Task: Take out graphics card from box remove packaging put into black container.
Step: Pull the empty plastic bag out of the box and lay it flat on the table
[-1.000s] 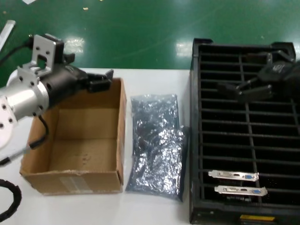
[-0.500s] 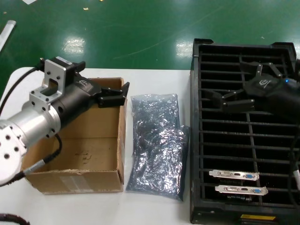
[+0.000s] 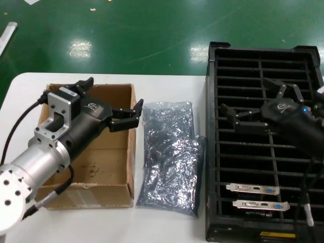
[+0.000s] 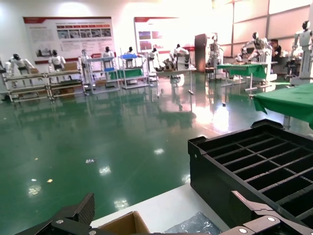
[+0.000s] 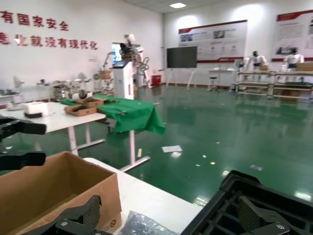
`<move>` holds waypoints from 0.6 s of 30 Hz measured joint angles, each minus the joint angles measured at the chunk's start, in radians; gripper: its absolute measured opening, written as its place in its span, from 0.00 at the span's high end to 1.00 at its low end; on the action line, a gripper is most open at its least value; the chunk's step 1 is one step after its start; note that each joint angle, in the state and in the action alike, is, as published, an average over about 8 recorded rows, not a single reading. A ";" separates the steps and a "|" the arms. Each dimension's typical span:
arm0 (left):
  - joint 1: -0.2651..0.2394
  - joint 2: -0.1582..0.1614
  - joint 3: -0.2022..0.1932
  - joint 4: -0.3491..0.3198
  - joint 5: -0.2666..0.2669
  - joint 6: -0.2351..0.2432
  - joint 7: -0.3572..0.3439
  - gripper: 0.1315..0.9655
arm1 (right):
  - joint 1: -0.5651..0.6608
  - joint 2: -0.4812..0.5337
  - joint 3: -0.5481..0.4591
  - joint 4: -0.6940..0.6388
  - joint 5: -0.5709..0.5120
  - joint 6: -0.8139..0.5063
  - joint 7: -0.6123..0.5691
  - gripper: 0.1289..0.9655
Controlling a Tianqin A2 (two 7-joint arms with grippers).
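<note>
Plainly, the left gripper (image 3: 109, 104) hangs spread wide and empty over the box (image 3: 76, 192), beside the empty packaging lying on the desk (image 3: 167, 225), while the right gripper (image 3: 253, 109) hovers wide over the black container (image 3: 215, 152). The slick packaging (image 3: 169, 172) could slip or bunch under a pinch, and a closing finger might catch the cardboard wall and drag the box.

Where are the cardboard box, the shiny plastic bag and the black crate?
box (image 3: 129, 132), head view, on its right wall.
packaging (image 3: 169, 154), head view, on the bag's crinkled middle.
black container (image 3: 212, 147), head view, on its left rim.
</note>
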 joint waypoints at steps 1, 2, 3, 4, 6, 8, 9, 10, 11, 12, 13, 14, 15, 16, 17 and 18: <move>0.010 0.000 0.001 -0.001 -0.016 -0.013 0.014 0.00 | -0.014 -0.004 0.005 0.007 0.002 0.015 -0.007 0.00; 0.020 0.001 0.002 -0.002 -0.031 -0.026 0.028 0.00 | -0.029 -0.009 0.010 0.015 0.004 0.030 -0.014 0.00; 0.030 0.001 0.003 -0.003 -0.046 -0.039 0.041 0.00 | -0.043 -0.013 0.014 0.022 0.005 0.044 -0.020 0.00; 0.040 0.001 0.004 -0.005 -0.061 -0.052 0.055 0.00 | -0.057 -0.018 0.019 0.029 0.007 0.059 -0.027 0.00; 0.060 0.002 0.005 -0.007 -0.092 -0.077 0.082 0.00 | -0.086 -0.026 0.029 0.043 0.011 0.088 -0.041 0.00; 0.081 0.003 0.007 -0.009 -0.123 -0.103 0.110 0.00 | -0.114 -0.035 0.038 0.057 0.014 0.116 -0.054 0.00; 0.091 0.003 0.008 -0.010 -0.138 -0.116 0.124 0.00 | -0.129 -0.039 0.043 0.065 0.016 0.131 -0.061 0.00; 0.101 0.003 0.009 -0.012 -0.154 -0.130 0.138 0.00 | -0.143 -0.044 0.047 0.072 0.018 0.145 -0.067 0.00; 0.111 0.004 0.010 -0.013 -0.169 -0.142 0.151 0.00 | -0.157 -0.048 0.052 0.079 0.020 0.160 -0.074 0.00; 0.121 0.004 0.011 -0.014 -0.185 -0.155 0.165 0.00 | -0.171 -0.052 0.057 0.086 0.022 0.175 -0.081 0.00; 0.132 0.004 0.012 -0.015 -0.200 -0.169 0.179 0.00 | -0.186 -0.057 0.062 0.093 0.024 0.190 -0.088 0.00; 0.142 0.005 0.013 -0.016 -0.216 -0.182 0.193 0.00 | -0.201 -0.061 0.067 0.101 0.025 0.205 -0.095 0.00; 0.152 0.005 0.013 -0.017 -0.231 -0.195 0.207 0.00 | -0.215 -0.066 0.072 0.108 0.027 0.220 -0.102 0.00; 0.162 0.005 0.014 -0.018 -0.247 -0.207 0.221 0.00 | -0.229 -0.070 0.076 0.115 0.029 0.234 -0.109 0.00; 0.172 0.006 0.015 -0.020 -0.262 -0.220 0.234 0.00 | -0.243 -0.074 0.081 0.122 0.031 0.249 -0.115 0.00; 0.182 0.006 0.016 -0.021 -0.277 -0.233 0.248 0.00 | -0.257 -0.079 0.086 0.129 0.032 0.263 -0.122 0.00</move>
